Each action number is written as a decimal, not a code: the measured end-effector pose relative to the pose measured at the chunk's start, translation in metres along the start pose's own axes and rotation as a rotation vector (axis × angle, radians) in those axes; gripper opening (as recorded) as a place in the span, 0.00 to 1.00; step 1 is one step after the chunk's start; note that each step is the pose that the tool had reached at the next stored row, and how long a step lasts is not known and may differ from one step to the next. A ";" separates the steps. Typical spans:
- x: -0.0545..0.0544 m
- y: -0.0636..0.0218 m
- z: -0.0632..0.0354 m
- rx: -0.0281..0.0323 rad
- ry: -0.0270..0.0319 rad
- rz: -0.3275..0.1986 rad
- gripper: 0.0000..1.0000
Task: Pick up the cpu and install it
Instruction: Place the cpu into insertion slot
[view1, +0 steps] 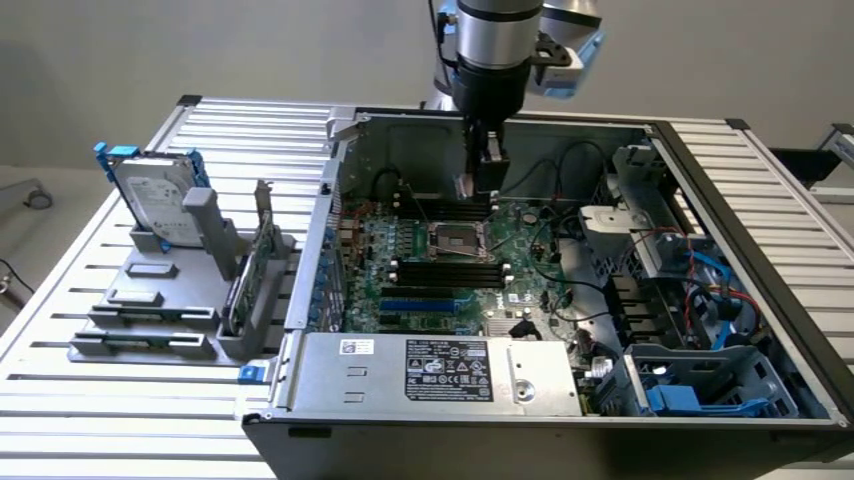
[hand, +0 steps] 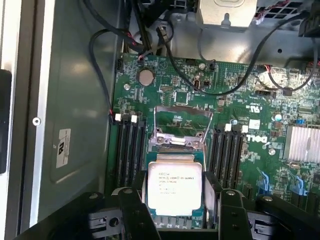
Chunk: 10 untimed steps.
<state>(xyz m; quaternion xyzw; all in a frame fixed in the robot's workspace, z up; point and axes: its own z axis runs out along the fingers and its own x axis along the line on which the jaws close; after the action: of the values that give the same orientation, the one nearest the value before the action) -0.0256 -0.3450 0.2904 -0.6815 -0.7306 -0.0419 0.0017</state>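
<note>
End effector (view1: 478, 186) is down inside the open computer case (view1: 347, 385), fingers (hand: 139, 200) clamped on both side edges of the cpu (hand: 175, 186). The cpu is flat, silver top up, over the motherboard (hand: 165, 80), just beside the socket's raised lid (hand: 181, 127).

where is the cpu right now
In the wrist view the cpu is held in the hand, over the motherboard, next to the open socket frame between the memory slots.
</note>
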 end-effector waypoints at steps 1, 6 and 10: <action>0.000 0.0000 0.0004 -0.0001 -0.0008 0.015 0.55; 0.000 -0.0001 0.0023 -0.0008 -0.0051 0.091 0.55; 0.000 -0.0014 0.0033 0.0034 -0.0069 0.128 0.55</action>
<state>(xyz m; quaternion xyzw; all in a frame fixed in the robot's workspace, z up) -0.0268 -0.3450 0.2870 -0.7269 -0.6857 -0.0381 0.0031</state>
